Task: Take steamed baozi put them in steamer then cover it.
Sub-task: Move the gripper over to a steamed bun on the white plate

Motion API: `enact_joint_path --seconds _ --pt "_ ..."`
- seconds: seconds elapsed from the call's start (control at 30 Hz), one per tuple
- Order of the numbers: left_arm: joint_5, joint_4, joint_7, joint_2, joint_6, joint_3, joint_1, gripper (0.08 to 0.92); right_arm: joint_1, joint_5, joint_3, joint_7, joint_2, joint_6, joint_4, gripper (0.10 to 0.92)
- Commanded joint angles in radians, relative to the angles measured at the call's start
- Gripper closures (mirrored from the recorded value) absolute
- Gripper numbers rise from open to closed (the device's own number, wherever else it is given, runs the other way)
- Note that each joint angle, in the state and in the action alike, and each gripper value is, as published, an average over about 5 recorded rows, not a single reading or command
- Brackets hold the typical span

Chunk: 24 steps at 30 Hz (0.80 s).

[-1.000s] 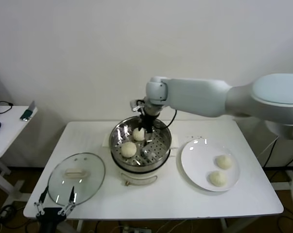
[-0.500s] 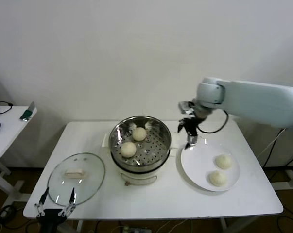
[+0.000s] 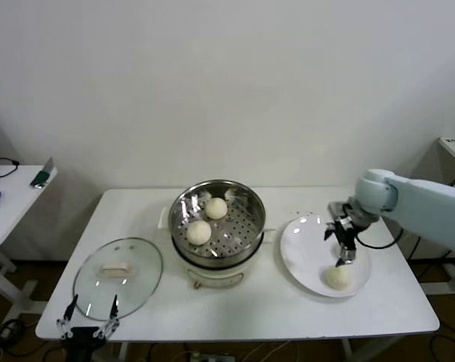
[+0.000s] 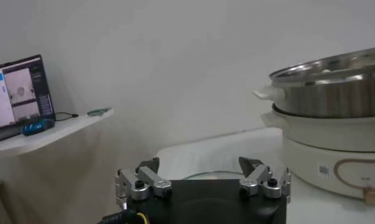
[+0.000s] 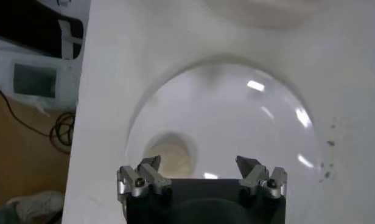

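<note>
Cream-white baozi (image 3: 199,231) sit in the shiny steel steamer (image 3: 246,204) with its hole-dotted floor; right of the steamer, a plain white plate (image 3: 302,253) on the white table (image 3: 257,302).

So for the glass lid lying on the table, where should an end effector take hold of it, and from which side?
Probably by the cream bar handle at the centre of the lid, coming straight down from above. The lid lies flat with the handle raised on top, and the jaws should straddle the bar's narrow width. The open left end effector is nearest.
</note>
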Motion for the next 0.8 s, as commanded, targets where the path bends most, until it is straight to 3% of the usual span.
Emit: enact_joint_path --seconds 0.03,0.57,0.8 --pt "0.022 0.01 -0.001 -0.007 0.001 0.003 -0.002 0.177 -0.198 -0.113 0.115 -0.004 -0.023 0.012 -0.068 0.203" --pt "0.021 0.028 -0.003 -0.012 -0.01 -0.002 0.005 0.177 -0.195 -0.098 0.099 -0.01 0.038 0.015 -0.112 0.209" --pt "0.024 0.027 -0.003 -0.013 -0.01 -0.001 0.003 0.177 -0.188 -0.096 0.101 -0.011 0.045 0.024 -0.127 0.278"
